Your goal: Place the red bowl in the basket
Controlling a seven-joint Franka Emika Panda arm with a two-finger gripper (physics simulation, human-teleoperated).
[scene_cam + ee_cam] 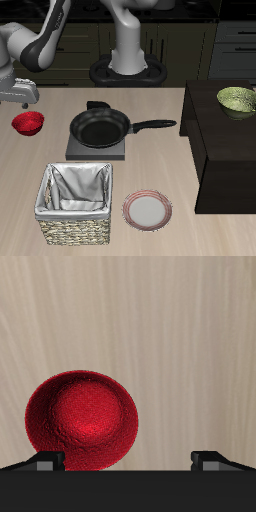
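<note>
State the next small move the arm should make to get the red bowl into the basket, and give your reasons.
Probably shift sideways to centre over the red bowl, then lower. In the wrist view the bowl lies off-centre, close to one fingertip of the open gripper, with bare table between the fingertips. The bowl sits on the table, not yet held, and the basket stands nearer the front edge.

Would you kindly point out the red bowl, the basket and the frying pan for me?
red bowl point(28, 123), exterior view, on its inner hollow.
basket point(75, 228), exterior view, on its woven front wall.
frying pan point(99, 127), exterior view, on its dark inner base.
</note>
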